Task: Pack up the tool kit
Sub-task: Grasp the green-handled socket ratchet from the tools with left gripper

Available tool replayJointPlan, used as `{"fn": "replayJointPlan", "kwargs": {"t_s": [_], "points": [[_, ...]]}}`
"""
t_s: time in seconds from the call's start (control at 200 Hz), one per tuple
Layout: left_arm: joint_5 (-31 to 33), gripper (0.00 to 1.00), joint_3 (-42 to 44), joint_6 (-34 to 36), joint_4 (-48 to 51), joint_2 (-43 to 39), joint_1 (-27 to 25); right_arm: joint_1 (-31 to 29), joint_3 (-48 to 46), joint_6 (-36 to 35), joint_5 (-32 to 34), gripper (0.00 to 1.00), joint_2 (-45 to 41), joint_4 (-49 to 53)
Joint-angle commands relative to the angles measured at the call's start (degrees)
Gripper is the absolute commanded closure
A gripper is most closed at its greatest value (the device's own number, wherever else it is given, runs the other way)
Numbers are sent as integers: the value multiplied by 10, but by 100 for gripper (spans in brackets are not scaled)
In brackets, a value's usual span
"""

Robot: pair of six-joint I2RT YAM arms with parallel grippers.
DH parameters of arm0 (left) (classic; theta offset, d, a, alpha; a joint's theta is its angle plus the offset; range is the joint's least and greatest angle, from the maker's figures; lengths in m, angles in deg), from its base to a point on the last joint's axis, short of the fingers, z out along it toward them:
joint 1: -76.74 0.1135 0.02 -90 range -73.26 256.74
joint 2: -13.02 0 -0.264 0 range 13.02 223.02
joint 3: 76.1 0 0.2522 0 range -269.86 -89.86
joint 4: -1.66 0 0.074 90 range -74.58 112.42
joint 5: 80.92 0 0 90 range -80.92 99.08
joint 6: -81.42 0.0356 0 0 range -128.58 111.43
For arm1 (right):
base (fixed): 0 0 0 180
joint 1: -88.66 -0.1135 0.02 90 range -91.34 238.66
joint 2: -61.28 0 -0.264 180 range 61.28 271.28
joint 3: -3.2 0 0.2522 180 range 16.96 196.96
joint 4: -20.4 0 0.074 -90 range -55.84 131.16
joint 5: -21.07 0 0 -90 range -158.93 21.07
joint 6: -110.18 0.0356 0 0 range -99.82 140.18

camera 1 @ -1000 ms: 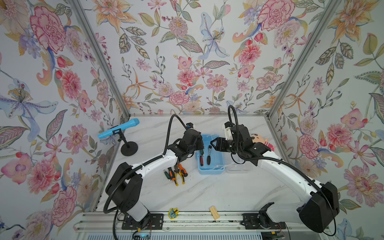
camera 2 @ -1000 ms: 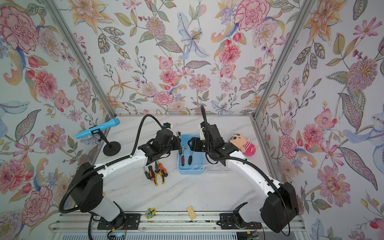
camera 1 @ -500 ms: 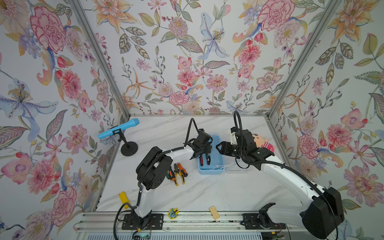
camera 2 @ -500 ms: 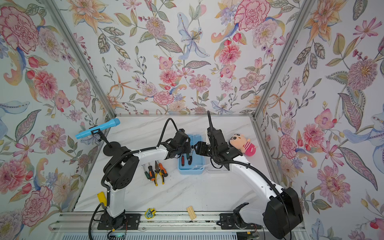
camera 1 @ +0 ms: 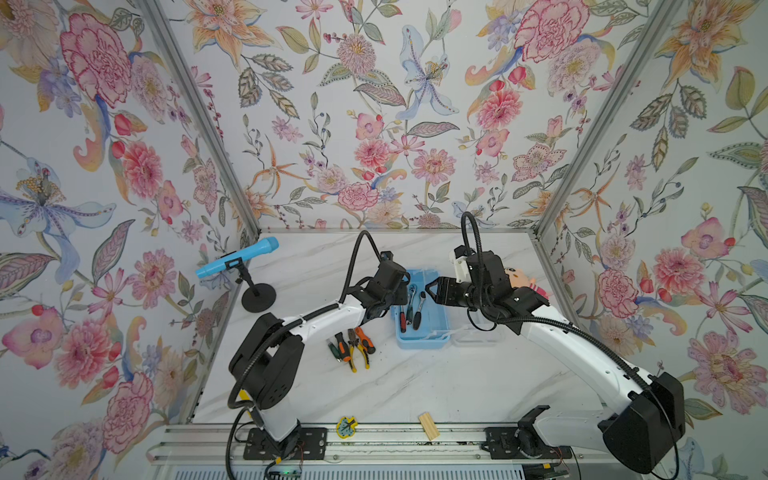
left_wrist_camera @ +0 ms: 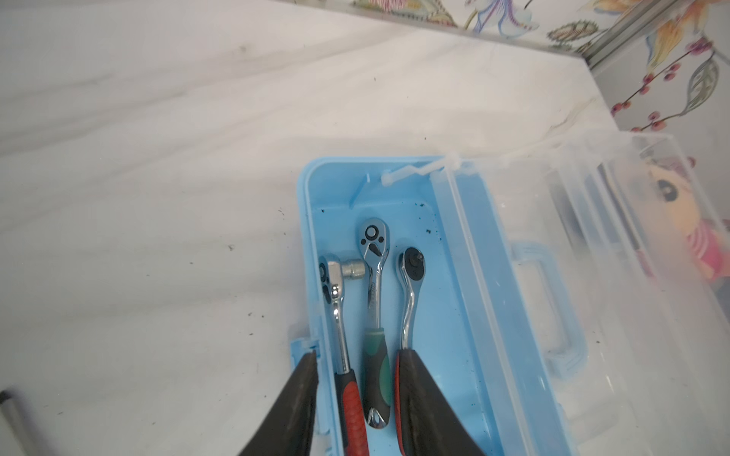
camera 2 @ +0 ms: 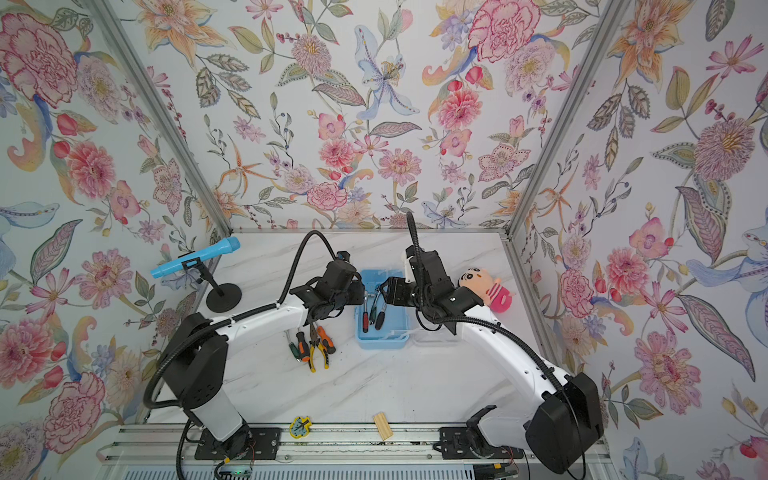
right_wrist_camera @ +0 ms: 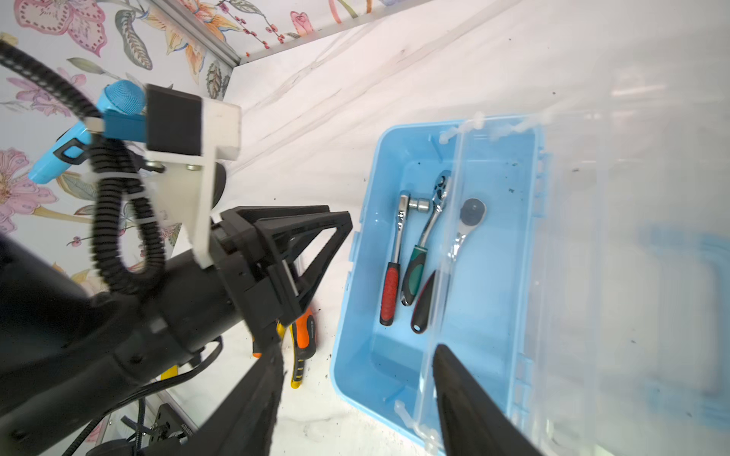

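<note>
My left gripper [left_wrist_camera: 355, 353] is released, jaws straddling the blue toolbox's [left_wrist_camera: 308, 237] left wall. Three ratchets [left_wrist_camera: 374, 276] lie inside. My right gripper [right_wrist_camera: 357, 349] is spread wide, grasping nothing, at the box's right side.

box floor: three ratchets [left_wrist_camera: 373, 292] fill left strip of blue toolbox [camera 1: 422, 344]; front end and right strip bare
above box: left gripper [left_wrist_camera: 355, 357] and right gripper [camera 1: 429, 287] face each other, narrow gap between
right of box: clear lid [camera 1: 473, 337] lies open, plush doll [camera 1: 517, 277] behind it
left of box: pliers [camera 1: 362, 347], screwdrivers [camera 1: 338, 345] under left arm
front of marble table [camera 1: 415, 386]: open
</note>
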Motion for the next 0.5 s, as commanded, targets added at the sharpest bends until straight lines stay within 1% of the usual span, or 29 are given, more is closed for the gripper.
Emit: {"fn": "replayJointPlan", "kwargs": {"t_s": [0.0,0.06,0.175,0.21,0.315,0.405,0.495], "points": [[53,59,65,9,45,-100,36,-58,37,-34,26,38,37,34],[55,58,113,-4,48,-142,64,-83,39,-34,39,38,57,23],[49,58,191,-27,54,-204,113,-112,47,-30,24,38,105,-2],[57,57,208,-31,63,-220,119,-118,54,-30,19,38,122,-2],[79,47,261,-49,81,-260,128,-127,64,-28,13,38,155,-6],[67,46,310,-64,64,-281,139,-127,64,-24,4,38,169,-15],[64,46,334,-70,62,-277,147,-126,68,-23,-5,38,178,-18]]}}
